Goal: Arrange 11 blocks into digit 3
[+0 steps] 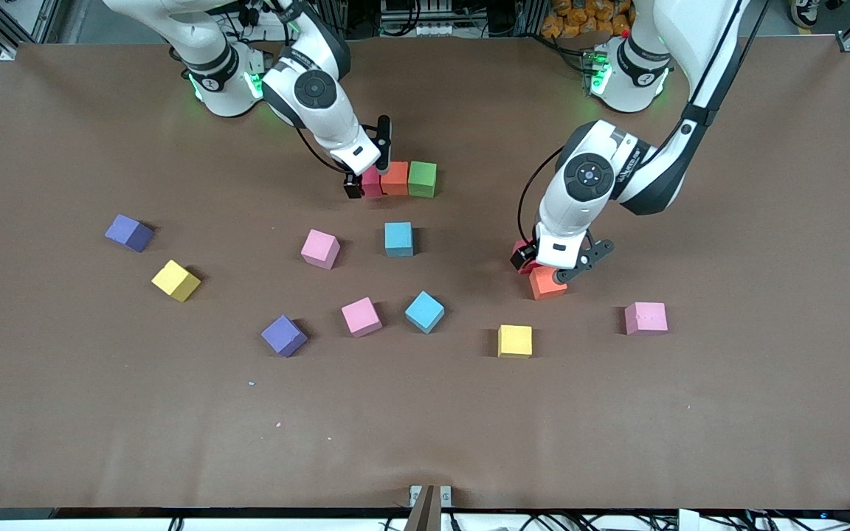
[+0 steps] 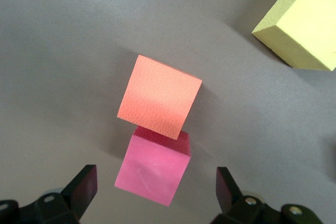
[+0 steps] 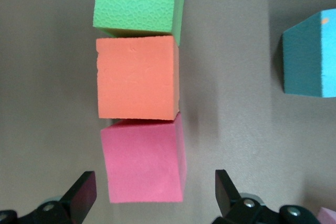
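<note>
A row of three touching blocks lies near the robots' side of the table: red (image 1: 371, 182), orange (image 1: 395, 178), green (image 1: 422, 179). My right gripper (image 1: 368, 168) is low over the red end block, open, with a finger on each side of it and not touching. The right wrist view shows that red block (image 3: 143, 162) between the open fingers of the right gripper (image 3: 155, 186), then the orange block (image 3: 136, 77) and the green block (image 3: 137, 1). My left gripper (image 1: 552, 264) is open well above another red block (image 2: 153, 168), which touches an orange block (image 2: 159, 97) at a corner.
Loose blocks lie nearer the camera: purple (image 1: 129, 233), yellow (image 1: 175, 280), pink (image 1: 320, 248), blue (image 1: 398, 239), pink (image 1: 361, 316), blue (image 1: 425, 311), purple (image 1: 284, 335), yellow (image 1: 515, 341), pink (image 1: 645, 318). Brown table cover (image 1: 727, 413).
</note>
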Robot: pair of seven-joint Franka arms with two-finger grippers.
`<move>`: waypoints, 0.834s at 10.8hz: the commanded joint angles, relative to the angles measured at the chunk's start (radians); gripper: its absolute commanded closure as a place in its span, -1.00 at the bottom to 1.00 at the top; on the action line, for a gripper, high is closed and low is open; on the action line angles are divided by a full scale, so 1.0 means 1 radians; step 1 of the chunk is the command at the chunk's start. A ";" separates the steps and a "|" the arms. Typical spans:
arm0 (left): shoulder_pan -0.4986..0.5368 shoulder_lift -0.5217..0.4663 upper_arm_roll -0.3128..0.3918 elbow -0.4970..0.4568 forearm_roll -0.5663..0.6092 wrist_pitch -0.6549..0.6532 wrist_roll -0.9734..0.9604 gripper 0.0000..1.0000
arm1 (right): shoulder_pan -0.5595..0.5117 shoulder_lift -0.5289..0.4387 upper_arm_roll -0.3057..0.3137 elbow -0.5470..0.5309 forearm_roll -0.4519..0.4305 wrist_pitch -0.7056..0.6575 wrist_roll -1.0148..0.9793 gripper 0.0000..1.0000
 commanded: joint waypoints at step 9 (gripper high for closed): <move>-0.001 0.007 -0.006 0.007 0.032 -0.007 -0.006 -1.00 | -0.221 0.024 -0.081 0.248 -0.015 -0.203 -0.327 -1.00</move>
